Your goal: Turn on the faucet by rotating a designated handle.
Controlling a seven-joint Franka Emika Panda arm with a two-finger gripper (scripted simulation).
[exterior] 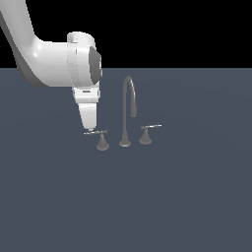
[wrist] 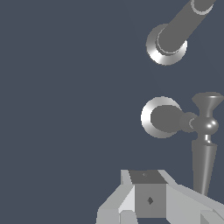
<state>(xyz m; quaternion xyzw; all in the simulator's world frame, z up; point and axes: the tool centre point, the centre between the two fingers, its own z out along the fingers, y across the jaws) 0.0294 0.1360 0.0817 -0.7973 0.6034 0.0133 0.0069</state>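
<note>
Hovering amid open floor at the exterior view's left, the gripper (exterior: 89, 129) meets the handle (exterior: 97, 133) bar's end, its opening unreadable.

You'll find nothing to read here: no text, label, brand, number or sign shows on the faucet (exterior: 127, 110), the robot arm (exterior: 59, 56), or the plain grey bench (exterior: 187, 197) in either view.

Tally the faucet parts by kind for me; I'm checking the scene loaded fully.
Spout: 1
Lever handles: 2, one under the gripper at, one at
Total: 3
</note>
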